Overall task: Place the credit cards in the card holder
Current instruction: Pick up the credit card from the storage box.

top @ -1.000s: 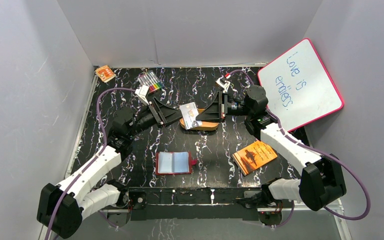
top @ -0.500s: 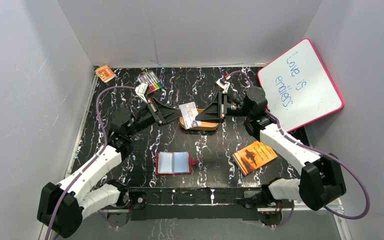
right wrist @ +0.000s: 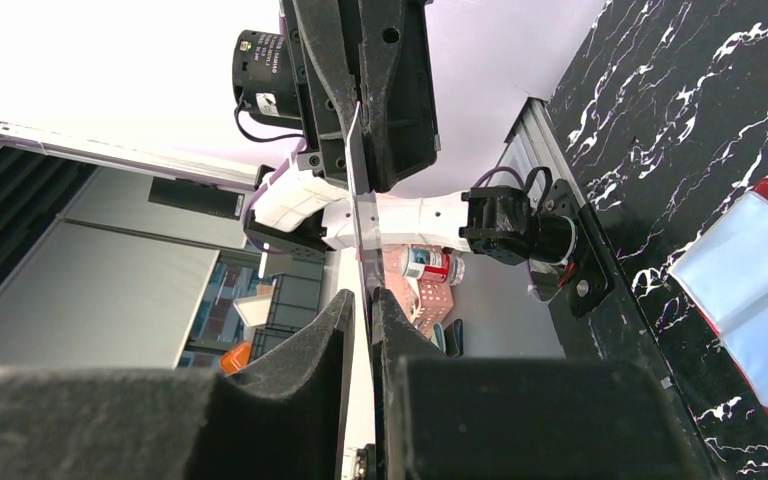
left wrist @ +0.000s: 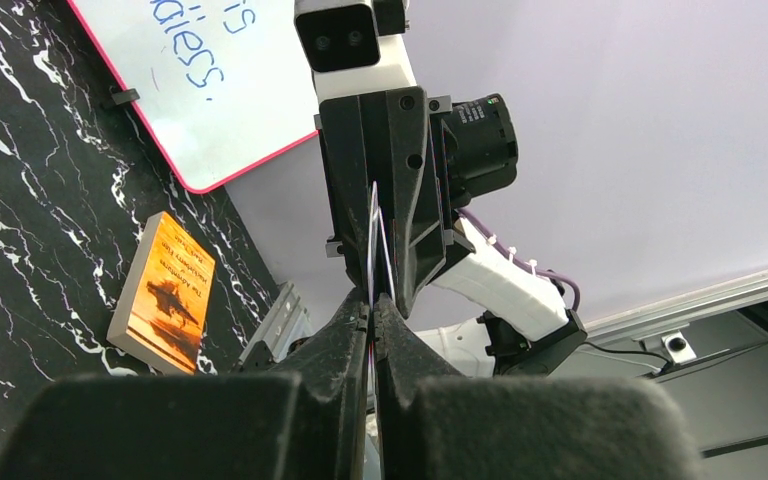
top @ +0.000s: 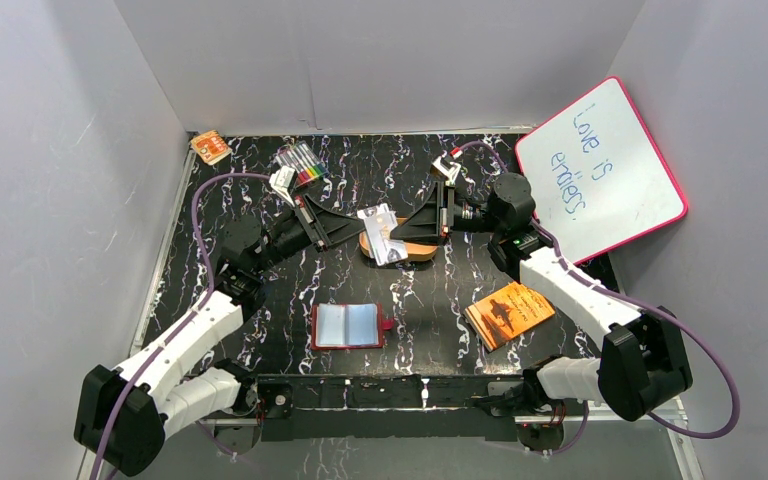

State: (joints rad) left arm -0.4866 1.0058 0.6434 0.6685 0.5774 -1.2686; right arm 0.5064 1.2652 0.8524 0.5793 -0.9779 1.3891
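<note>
Beyond the open dark red leather-like card holder (top: 348, 325), left gripper (left wrist: 372, 300) pinches and right gripper (right wrist: 362, 292) is closing on thin pale plastic credit cards (top: 381, 230), seemingly two.

A whiteboard (top: 600, 170) leans at right, orange booklet (top: 509, 312) nearer, markers (top: 301, 163) behind.

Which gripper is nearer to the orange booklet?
Right. The right gripper is beyond the booklet, to its left; the left gripper is farther left, across the cards it grips.
</note>
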